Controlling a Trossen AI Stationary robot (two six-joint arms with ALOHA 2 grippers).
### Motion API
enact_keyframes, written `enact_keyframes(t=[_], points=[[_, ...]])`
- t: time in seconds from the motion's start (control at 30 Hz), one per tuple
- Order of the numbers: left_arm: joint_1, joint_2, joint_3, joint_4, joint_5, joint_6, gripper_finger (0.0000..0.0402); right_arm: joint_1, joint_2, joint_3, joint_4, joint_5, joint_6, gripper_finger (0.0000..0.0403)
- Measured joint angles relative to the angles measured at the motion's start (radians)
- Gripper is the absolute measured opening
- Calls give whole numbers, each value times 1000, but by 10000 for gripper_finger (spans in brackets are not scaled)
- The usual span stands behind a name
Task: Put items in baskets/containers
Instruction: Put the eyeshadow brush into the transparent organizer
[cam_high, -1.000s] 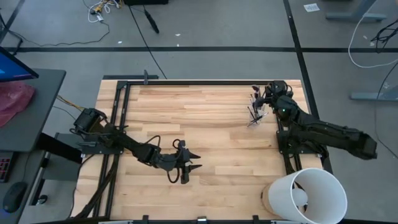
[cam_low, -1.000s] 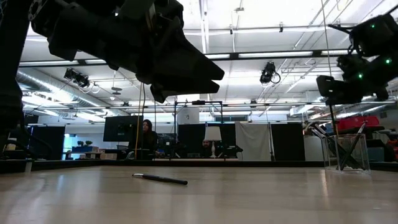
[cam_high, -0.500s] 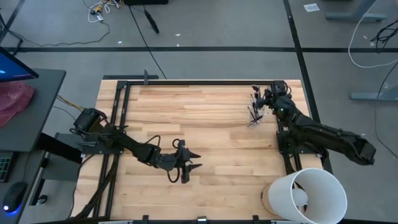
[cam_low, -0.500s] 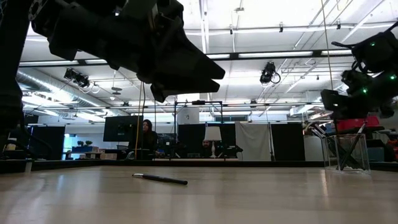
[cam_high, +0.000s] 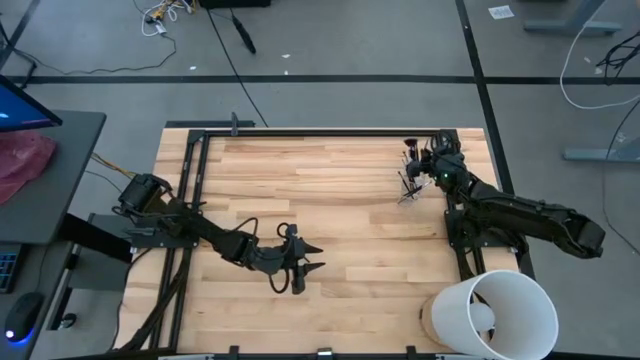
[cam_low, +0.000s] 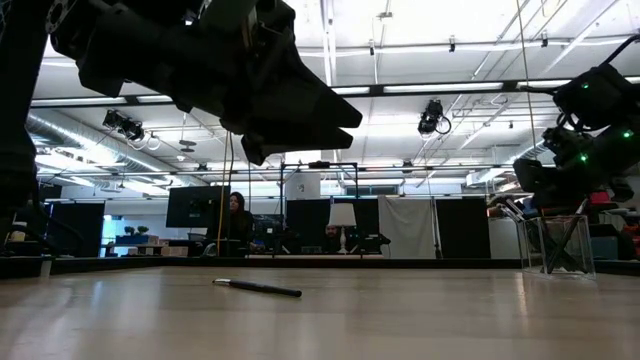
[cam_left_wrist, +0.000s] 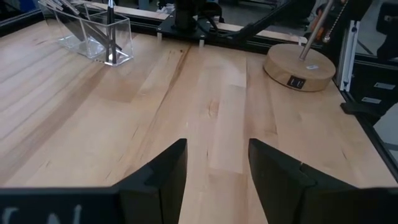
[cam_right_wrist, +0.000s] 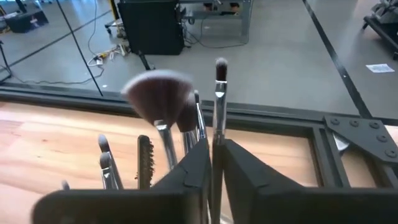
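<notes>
A clear plastic cup (cam_high: 409, 180) stands at the table's far right and holds several makeup brushes upright; it also shows in the low view (cam_low: 560, 246) and the left wrist view (cam_left_wrist: 93, 30). My right gripper (cam_right_wrist: 216, 147) is just above the cup, slightly open around one slim brush (cam_right_wrist: 220, 68). One dark brush (cam_low: 257, 288) lies flat on the table. My left gripper (cam_high: 311, 258) hangs open and empty over the table's near middle. The slim brush's thin shaft (cam_right_wrist: 216, 122) stands between my right gripper's two fingers, below the small head. The brush stands upright with its head up. The fingers hide its lower end.
A large white cylinder on a round wooden base (cam_high: 495, 315) stands at the near right corner. A black metal frame (cam_high: 300, 132) runs along the table's far edge and sides. The fan brush (cam_right_wrist: 158, 93) and other brush heads stand close beside the slim brush.
My right gripper has gone down toward the cup and has opened slightly.
</notes>
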Motion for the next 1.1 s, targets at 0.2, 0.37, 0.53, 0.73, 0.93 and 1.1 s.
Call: enact_keyframes(t=[0.2,0.37,0.53,0.73,0.93,1.1], points=[[0,0,0,0,0,-16,174,0,-1,0,3,0,-10,98],[0,0,0,0,0,-16,174,0,-1,0,7,-2,-31,141],[0,0,0,0,0,-17,174,18,-4,0,6,-11,-46,170],[0,0,0,0,0,-23,174,79,-9,93,-78,-9,-79,170],[0,0,0,-1,-8,-23,174,169,-10,249,-232,-9,-101,150],[0,0,0,-1,-21,-23,174,287,-5,303,-235,-72,-91,133]])
